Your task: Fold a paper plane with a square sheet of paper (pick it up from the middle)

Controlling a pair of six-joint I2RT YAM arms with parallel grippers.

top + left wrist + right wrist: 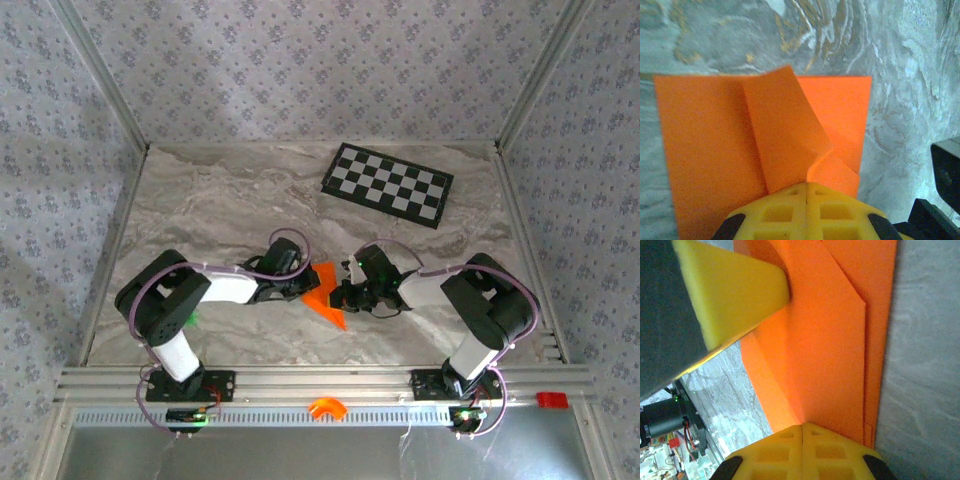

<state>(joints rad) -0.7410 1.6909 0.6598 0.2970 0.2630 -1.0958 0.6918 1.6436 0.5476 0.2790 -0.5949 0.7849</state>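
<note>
Paper (pixel 326 302) pinned at the centre of the counter (pixel 220 200).
Left fingers (pixel 785 202) and right fingers (pixel 782 445) are both shut tight, pressing it from opposite sides, to flatten creases, I reckon. Left wrist gives me a curling flap (pixel 785 130); from above I read just an orange wedge.

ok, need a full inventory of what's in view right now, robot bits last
sheet of paper: one, bright orange, partly folded, mid-table between the grippers
checkerboard: one, black and white, far right of table
arch-shaped part: one, orange, near rail, middle
small piece: one, green, on table by the left arm
block: one, red, near rail, right end
table: one, grey marbled
left gripper: one, yellow fingers, shut, tips on the paper
right gripper: one, yellow fingers, shut, tips on the paper
</note>
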